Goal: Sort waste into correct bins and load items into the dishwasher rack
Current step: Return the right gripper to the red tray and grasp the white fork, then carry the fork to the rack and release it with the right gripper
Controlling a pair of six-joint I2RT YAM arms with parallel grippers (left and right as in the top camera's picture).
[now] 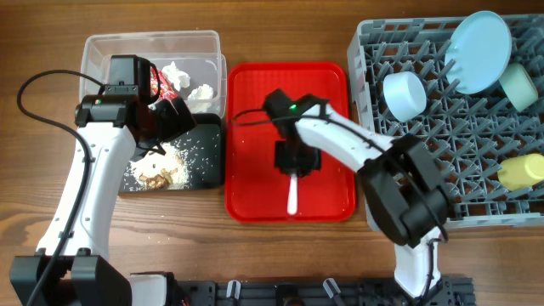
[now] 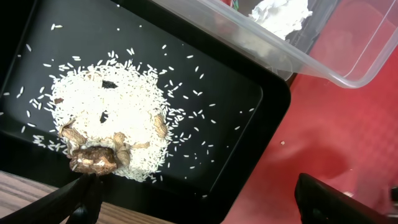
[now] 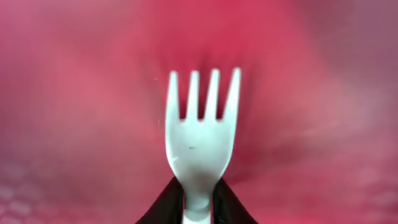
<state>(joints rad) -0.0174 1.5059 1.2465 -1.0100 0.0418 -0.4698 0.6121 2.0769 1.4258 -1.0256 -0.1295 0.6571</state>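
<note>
My right gripper is shut on the white fork over the red serving tray; in the right wrist view the fork's tines stick out from the closed fingers. My left gripper is open and empty above the black tray, which holds brown scraps and rice crumbs. The clear tub holds the red wrapper and white tissues. The grey rack holds the blue plate, blue bowl, mint bowl and yellow cup. The spoon is out of view.
The red tray lies between the two bins on the left and the rack on the right. Bare wooden table runs along the front edge. In the left wrist view the tub's corner overhangs the black tray's rim.
</note>
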